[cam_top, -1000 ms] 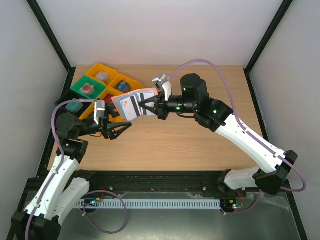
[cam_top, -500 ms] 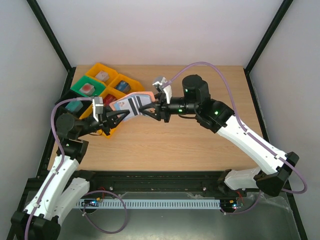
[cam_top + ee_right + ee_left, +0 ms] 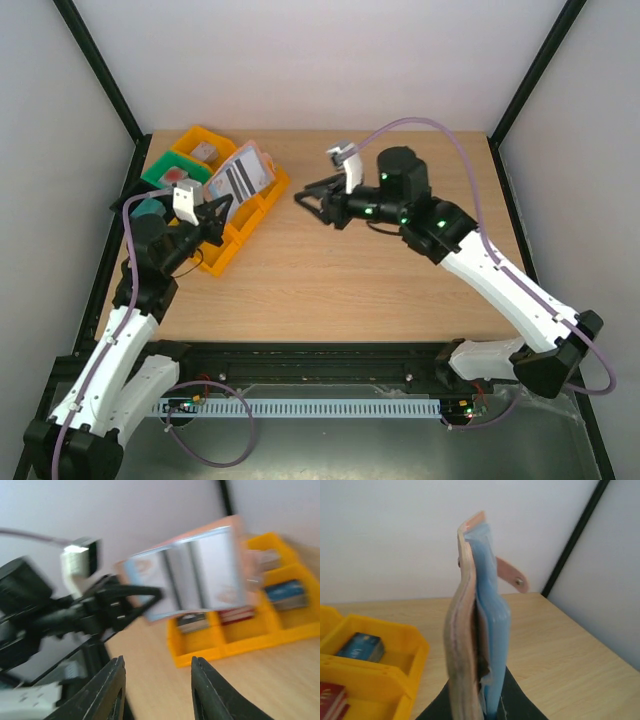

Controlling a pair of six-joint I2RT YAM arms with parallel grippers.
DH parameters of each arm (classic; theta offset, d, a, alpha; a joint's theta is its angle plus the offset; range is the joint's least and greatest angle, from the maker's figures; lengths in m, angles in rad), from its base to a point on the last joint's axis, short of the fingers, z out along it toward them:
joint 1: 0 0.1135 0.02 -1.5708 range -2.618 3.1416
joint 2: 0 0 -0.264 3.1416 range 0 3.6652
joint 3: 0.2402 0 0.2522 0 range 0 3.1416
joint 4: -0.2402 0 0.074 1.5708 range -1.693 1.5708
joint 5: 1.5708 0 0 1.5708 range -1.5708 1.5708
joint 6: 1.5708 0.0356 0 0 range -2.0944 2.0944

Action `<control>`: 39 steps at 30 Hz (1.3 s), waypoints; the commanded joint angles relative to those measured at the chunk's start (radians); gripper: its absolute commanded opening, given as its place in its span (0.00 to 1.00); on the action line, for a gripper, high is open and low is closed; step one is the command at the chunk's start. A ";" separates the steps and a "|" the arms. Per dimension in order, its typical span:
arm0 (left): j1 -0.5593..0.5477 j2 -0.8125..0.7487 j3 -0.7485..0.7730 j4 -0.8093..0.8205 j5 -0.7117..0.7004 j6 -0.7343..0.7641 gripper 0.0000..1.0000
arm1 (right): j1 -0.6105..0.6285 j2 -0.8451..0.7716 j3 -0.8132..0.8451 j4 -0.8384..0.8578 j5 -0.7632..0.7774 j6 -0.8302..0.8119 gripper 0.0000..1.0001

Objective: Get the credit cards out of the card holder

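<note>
Since a second ago, the hand-over has changed sides: my right gripper (image 3: pixel 306 200) has let go and pulled back toward the middle of the table (image 3: pixel 350 290), while my left gripper (image 3: pixel 212 216) has clamped on and carried the card holder (image 3: pixel 240 175) over to the yellow trays (image 3: pixel 232 250). My left gripper is now clenched on the holder's lower edge, and the holder stands up off the fingers, tilted, above the trays and clear of them. From the left wrist view I see the tan holder (image 3: pixel 462 645) edge-on, with the light blue credit cards (image 3: pixel 492 625) pressed against its inner face and not drawn out. A small strap with a stud (image 3: pixel 512 575) sticks out near the top. My right gripper (image 3: pixel 157 690) is released, with its two fingers spread and nothing between them. It points at the holder (image 3: pixel 190 575) from well apart, though that view is blurred.
</note>
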 commanded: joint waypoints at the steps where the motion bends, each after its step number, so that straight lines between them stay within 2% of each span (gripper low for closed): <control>1: -0.002 0.034 0.022 0.135 0.170 -0.131 0.02 | 0.094 0.047 -0.029 0.152 -0.184 0.030 0.35; 6: -0.001 0.030 0.018 0.191 0.258 -0.190 0.02 | 0.097 0.093 -0.050 0.367 -0.262 0.160 0.34; 10: 0.001 0.014 0.001 0.262 0.385 -0.209 0.02 | 0.096 0.160 -0.028 0.423 -0.234 0.233 0.28; 14: 0.000 0.002 -0.007 0.369 0.514 -0.256 0.02 | 0.095 0.174 -0.039 0.479 -0.252 0.280 0.27; 20: 0.003 -0.022 -0.010 0.479 0.647 -0.293 0.02 | 0.095 0.141 -0.035 0.395 -0.290 0.178 0.27; 24: 0.006 -0.018 -0.008 0.523 0.690 -0.318 0.02 | 0.091 0.103 -0.064 0.426 -0.361 0.166 0.28; 36: 0.001 -0.015 0.011 0.589 0.841 -0.304 0.02 | 0.090 0.129 0.005 0.282 -0.325 0.072 0.28; 39: 0.001 -0.017 0.009 0.576 0.819 -0.296 0.02 | 0.091 0.144 0.001 0.327 -0.382 0.114 0.22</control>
